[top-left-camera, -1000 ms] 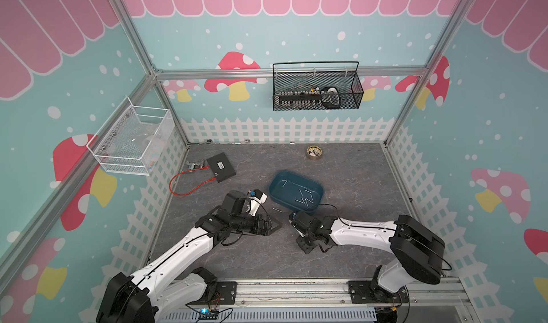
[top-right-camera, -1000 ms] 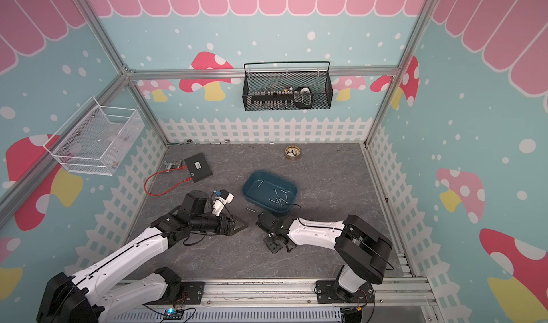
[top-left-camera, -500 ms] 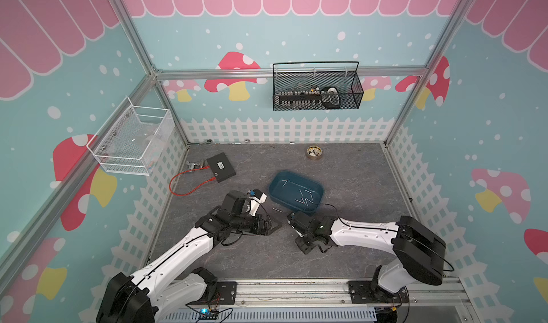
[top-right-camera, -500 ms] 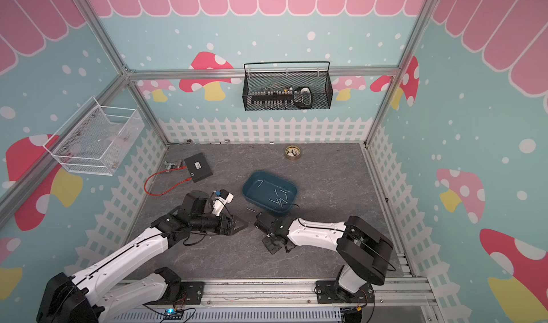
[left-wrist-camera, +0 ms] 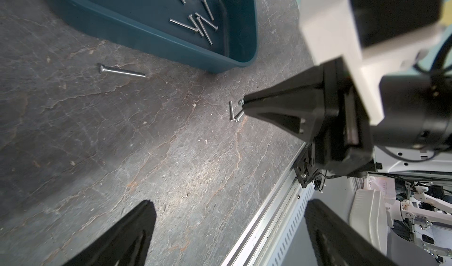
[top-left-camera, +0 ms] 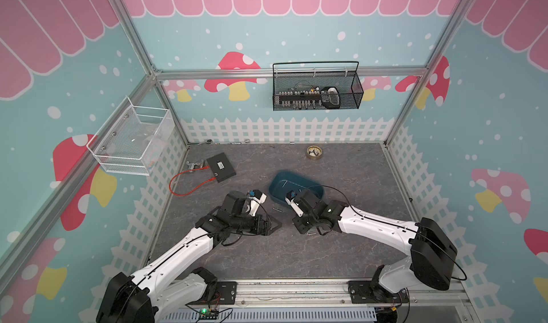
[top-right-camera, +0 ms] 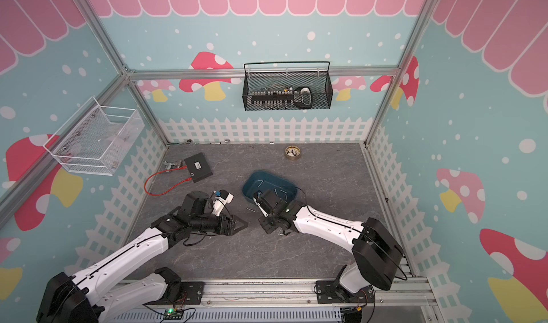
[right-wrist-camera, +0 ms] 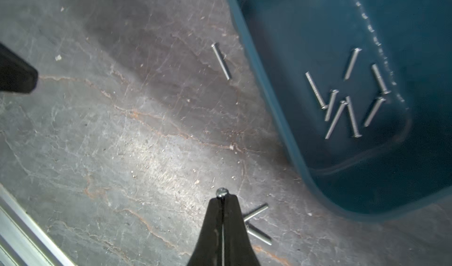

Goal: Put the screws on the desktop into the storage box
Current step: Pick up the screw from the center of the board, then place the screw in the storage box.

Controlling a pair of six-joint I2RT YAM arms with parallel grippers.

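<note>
Right claw (right-wrist-camera: 222,201) pinched shut on one screw (right-wrist-camera: 222,192), two loose screws (right-wrist-camera: 255,212) just beside its tip, left claw (left-wrist-camera: 230,203) gaping empty

- Left arm (top-left-camera: 189,244): white moulded link shells, black joint housings, thin black cable routed along the shell.
- Right arm (top-left-camera: 376,226): matching white shells; bulky black shoulder housing; black cable looping free of the forearm; small lit dot near the wrist.
- Left wrist camera (top-left-camera: 258,198) and right wrist camera (top-left-camera: 292,201): white blocks, each with a blue fitting on top.
- Left fingers (left-wrist-camera: 127,238): matt black, tapering to blunt tips.
- Right fingers (right-wrist-camera: 212,228): black, wedge-shaped, fine seam between them.
- Bases (top-left-camera: 225,291): black mounting plates.
</note>
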